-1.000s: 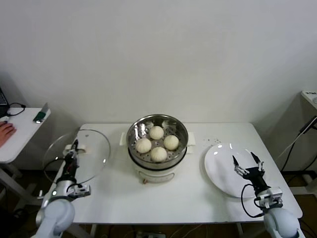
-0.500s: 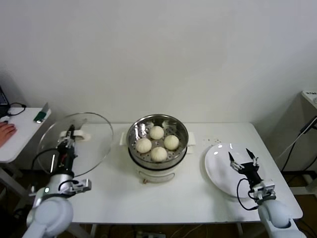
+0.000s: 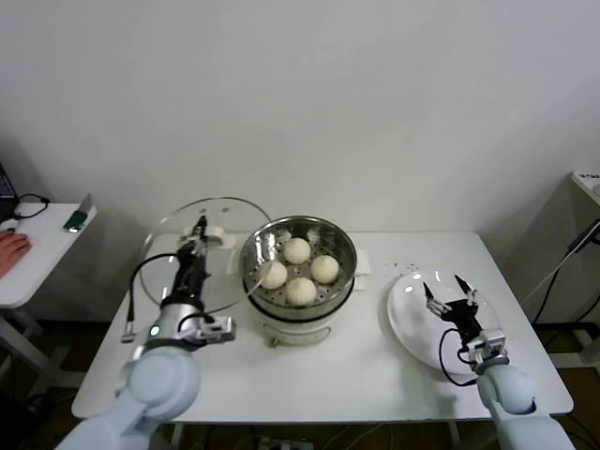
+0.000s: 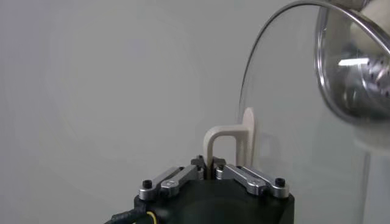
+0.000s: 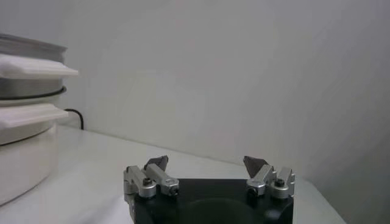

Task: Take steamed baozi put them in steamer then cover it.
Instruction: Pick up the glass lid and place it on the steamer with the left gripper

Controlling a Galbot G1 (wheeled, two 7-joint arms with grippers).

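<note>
Steamed baozi (image 3: 298,273): four, inside steamer (image 3: 298,281), frame centre. Cover (image 3: 202,253): tilted, airborne, centre-left beside steamer, likely bound for it. Left gripper (image 3: 198,228): clamped on cover's handle. Right gripper (image 3: 449,290): jaws apart, idle over plate (image 3: 412,323), lower right.

No legible text, label, brand or number — not on anything in view.

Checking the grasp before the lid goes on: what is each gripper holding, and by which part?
The left gripper holds the glass lid by its cream handle. The right gripper holds nothing.
</note>
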